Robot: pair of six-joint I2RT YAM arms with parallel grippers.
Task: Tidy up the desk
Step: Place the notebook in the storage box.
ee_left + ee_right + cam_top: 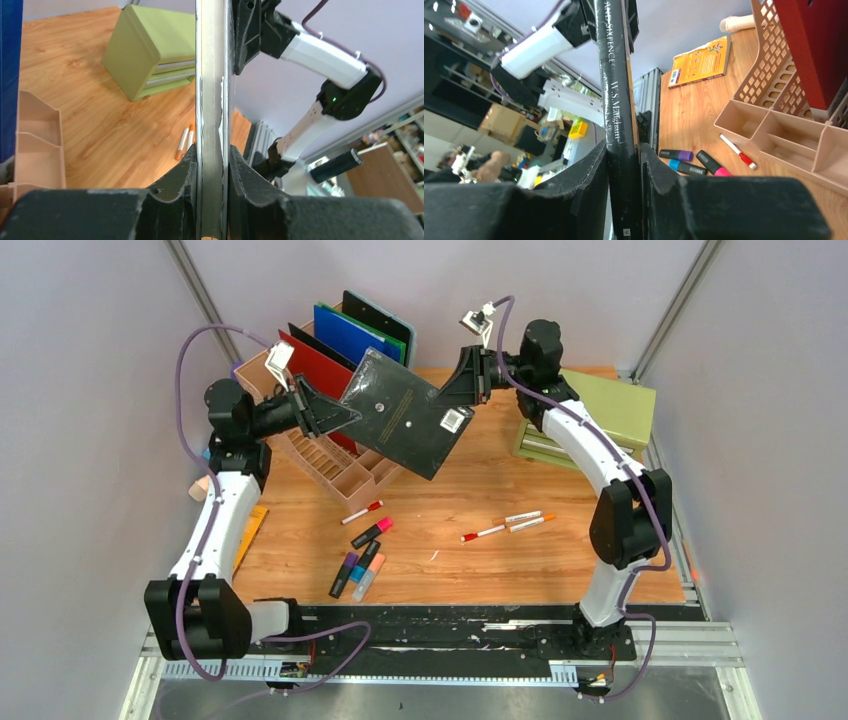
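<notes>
Left gripper (338, 416) jaws narrow, clamped on the page edge of a black book (405, 412); right gripper (462, 378) jaws narrow too, clamped on its spine; book hangs tilted in the air between both arms, clear of the worktop (470, 490). Worktop lies under the book, filling the middle of the top view; on it a beige organizer (335, 465) at back left, green drawer cabinet (600, 410) at back right, markers (362, 558) and pens (515, 523) loose nearer the front.
</notes>
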